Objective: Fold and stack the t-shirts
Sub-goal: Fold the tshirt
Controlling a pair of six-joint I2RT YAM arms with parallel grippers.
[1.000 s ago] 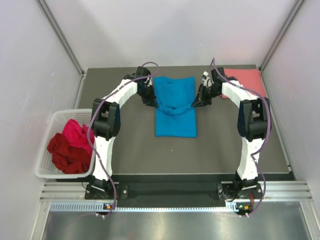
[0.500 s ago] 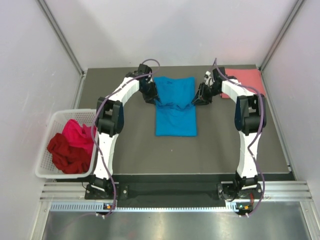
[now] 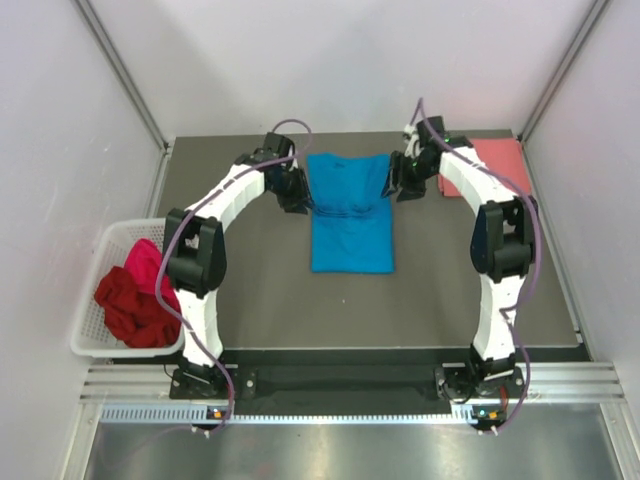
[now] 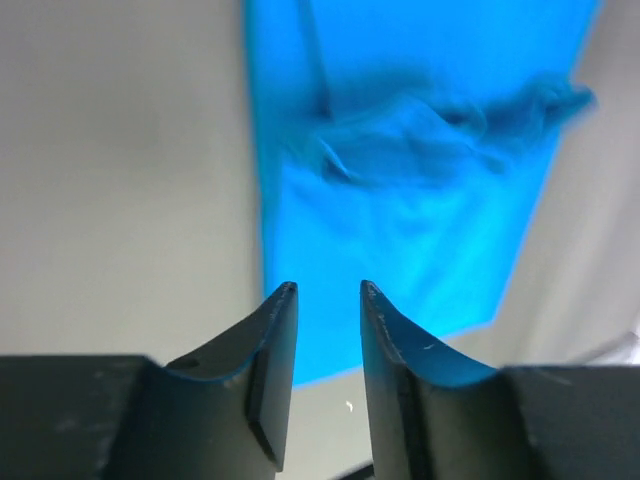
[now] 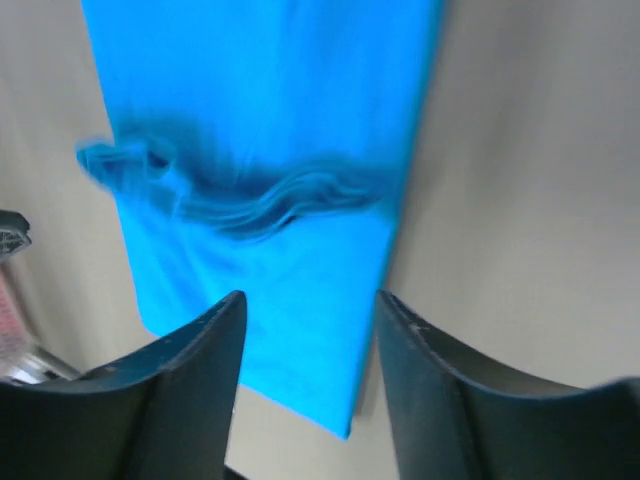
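Blue t-shirt (image 3: 349, 235), soft rectangular fold, rumpled ridge across middle

Free dark grey tabletop (image 3: 420, 310) shows across the near half, between the two arms. Farther back, the folded bright blue t-shirt (image 3: 350, 225) fills the middle, with the left gripper (image 3: 298, 200) and right gripper (image 3: 396, 188) close at its side edges. A folded salmon pink t-shirt (image 3: 497, 160) occupies the far right corner. A white lattice plastic basket (image 3: 88, 325) stands in the near left corner.
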